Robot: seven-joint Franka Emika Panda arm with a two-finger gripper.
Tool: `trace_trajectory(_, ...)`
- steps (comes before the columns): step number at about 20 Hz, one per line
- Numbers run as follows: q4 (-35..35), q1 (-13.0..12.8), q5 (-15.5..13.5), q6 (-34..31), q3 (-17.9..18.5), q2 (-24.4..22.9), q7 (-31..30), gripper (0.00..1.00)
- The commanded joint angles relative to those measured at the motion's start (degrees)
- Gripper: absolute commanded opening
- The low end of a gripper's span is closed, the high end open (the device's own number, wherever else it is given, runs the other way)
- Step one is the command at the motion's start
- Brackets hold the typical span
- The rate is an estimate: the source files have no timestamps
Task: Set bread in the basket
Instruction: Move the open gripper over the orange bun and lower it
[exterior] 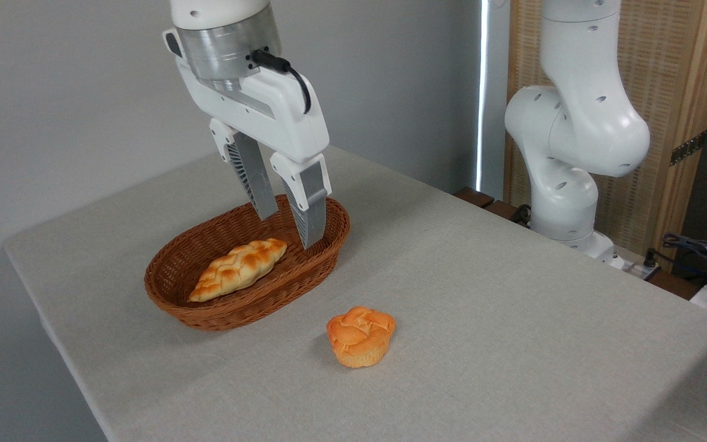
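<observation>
Single-arm workcell at the start of the pick phase. The tool (287, 230) hangs over the far right part of the basket (172, 294), its two ribbed fingers (312, 212) pointing down and standing moderately apart with nothing between them; how high the tips are relative to the basket rim, and whether they are in contact with the wicker, cannot be judged from this view. The bread (361, 336), a small orange-golden bun with a swirled top, sits upright on the desk (513, 319), alone and untouched, near and to the right of the basket and clear of its rim. It lies nearer to the camera than the tool and somewhat to its right, well below the finger tips. A braided loaf (238, 269) already lies lengthwise in the basket, taking up the middle of its floor.

Step in hand, as judged: approach to the bun has not begun, so the task's own transfer is wholly ahead. The next move calls for the tool to travel toward the near right until centred over the bun, and descend with the fingers set wide enough to straddle its body. For the later placement, the free floor beside the loaf at the basket's far right end looks the likeliest spot.
</observation>
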Motion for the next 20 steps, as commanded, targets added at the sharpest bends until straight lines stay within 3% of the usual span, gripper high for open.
trace_trajectory(1,-9.3,-0.6,1.6,6.7,0.4,-4.6,1.4,1.00)
trace_trajectory(4,-16.4,-0.6,4.6,12.8,0.4,-5.0,1.6,1.00)
trace_trajectory(20,-25.3,-2.8,4.0,21.1,0.3,-2.5,12.3,1.00)
